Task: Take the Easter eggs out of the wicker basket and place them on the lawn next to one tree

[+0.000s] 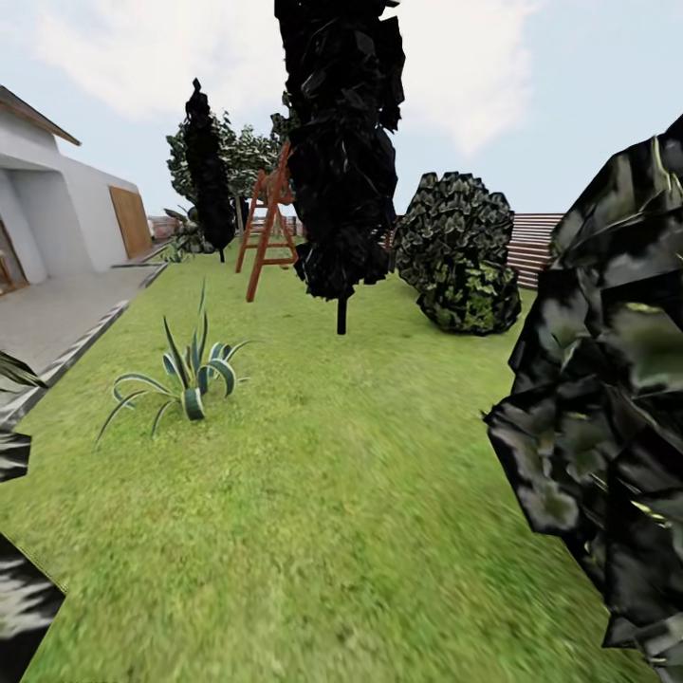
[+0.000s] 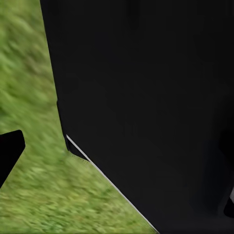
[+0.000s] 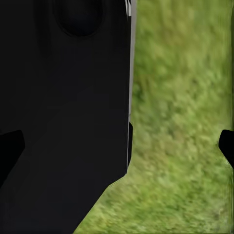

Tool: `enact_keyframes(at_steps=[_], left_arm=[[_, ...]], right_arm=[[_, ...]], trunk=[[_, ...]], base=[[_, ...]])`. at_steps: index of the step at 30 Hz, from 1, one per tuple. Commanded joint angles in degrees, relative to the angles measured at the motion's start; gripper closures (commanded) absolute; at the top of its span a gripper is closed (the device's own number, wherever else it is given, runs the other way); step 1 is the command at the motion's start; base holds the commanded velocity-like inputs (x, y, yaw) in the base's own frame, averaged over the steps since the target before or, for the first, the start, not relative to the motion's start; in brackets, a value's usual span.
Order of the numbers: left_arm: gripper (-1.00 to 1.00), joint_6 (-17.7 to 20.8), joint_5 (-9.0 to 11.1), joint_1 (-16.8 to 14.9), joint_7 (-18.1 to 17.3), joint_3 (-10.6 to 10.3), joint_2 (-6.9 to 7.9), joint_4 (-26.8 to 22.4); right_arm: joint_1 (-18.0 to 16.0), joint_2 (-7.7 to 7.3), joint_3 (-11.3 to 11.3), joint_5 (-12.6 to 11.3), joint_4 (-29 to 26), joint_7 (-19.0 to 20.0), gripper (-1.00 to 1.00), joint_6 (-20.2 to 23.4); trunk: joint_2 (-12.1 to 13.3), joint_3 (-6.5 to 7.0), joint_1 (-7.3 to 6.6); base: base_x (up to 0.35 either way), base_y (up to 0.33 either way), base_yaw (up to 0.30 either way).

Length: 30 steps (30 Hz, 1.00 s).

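While over lawn (image 3: 180, 122), right hand fingertips (image 3: 227, 146) apart, empty; left hand state unclear.

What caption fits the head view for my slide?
Robot crossing the lawn past a spiky striped plant, toward a dark columnar tree and an orange ladder.

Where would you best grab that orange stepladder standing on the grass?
Probably one side rail of the stepladder, about mid-height, coming from the open lawn side. The rails are thin straight bars, it stands upright, and the dark tree crowds its right side.
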Motion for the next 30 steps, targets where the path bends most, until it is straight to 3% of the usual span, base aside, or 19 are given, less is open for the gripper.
enact_keyframes(at_steps=[1,16,30], left_arm=[[-1.00,0.0,-0.3,0.0,-0.2,0.0,0.03,-0.1],[-1.00,0.0,-0.3,0.0,-0.2,0.0,0.05,-0.1],[-1.00,0.0,-0.3,0.0,-0.2,0.0,0.05,-0.1]], right_arm=[[0.0,-0.01,0.0,0.0,0.0,-0.1,-1.00,0.0],[0.0,-0.03,0.1,0.1,0.0,-0.1,-1.00,0.0],[0.0,-0.03,0.0,0.0,0.0,-0.2,-1.00,0.0]], trunk=[[0.0,-0.03,0.04],[0.0,-0.03,0.04],[0.0,-0.03,0.04]], base=[[0.313,0.000,0.258],[0.313,0.000,0.074],[0.313,0.000,0.244]])
